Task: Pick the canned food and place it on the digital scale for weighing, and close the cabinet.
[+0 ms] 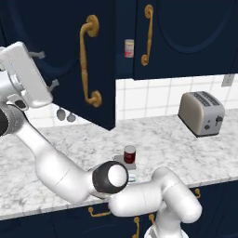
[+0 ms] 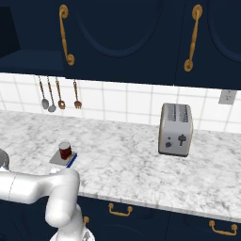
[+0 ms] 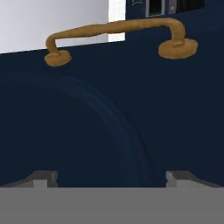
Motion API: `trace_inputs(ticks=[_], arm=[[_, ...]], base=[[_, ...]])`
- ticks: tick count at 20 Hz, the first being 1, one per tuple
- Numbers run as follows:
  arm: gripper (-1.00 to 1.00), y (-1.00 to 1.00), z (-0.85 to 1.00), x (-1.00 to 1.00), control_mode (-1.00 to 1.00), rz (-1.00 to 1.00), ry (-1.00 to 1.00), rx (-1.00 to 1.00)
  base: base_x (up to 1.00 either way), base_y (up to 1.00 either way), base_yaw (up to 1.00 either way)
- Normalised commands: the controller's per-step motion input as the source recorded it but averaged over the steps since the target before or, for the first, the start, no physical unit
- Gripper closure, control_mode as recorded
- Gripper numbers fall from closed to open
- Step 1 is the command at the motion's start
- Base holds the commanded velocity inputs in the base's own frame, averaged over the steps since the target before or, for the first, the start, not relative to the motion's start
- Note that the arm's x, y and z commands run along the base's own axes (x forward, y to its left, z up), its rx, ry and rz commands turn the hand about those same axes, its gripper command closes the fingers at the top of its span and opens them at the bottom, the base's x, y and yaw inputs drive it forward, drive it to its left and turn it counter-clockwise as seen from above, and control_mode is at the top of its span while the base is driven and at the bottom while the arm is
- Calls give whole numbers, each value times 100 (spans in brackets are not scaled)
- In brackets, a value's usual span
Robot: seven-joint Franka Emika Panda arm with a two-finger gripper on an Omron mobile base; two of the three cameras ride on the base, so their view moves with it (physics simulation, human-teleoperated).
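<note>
The canned food (image 1: 129,154) sits on the digital scale (image 1: 120,160). The cabinet (image 1: 60,56) door stands open, rigid and hinged; push its flat panel. Your gripper (image 1: 44,69) is spread, empty.

1. The arm's elbow is covering part of the digital scale (image 1: 122,160) in the left base view, and its display is sitting too small to read.
2. The open cabinet door (image 1: 65,60) is running off the top edge.
3. The gripper (image 1: 46,69) is pressing near the door (contact is impossible to judge).
4. The pale can (image 1: 129,48) is appearing too tiny for its label to be legible.
</note>
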Motion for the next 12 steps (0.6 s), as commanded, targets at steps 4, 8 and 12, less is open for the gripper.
trace_inputs(ticks=[4, 8, 12], arm=[[-100, -100, -17, 96, -100, 20, 40, 18], [-100, -100, -90, 96, -100, 21, 55, 16], [-100, -100, -100, 100, -100, 29, 43, 8]], base=[[0, 0, 0], [0, 0, 0], [0, 0, 0]])
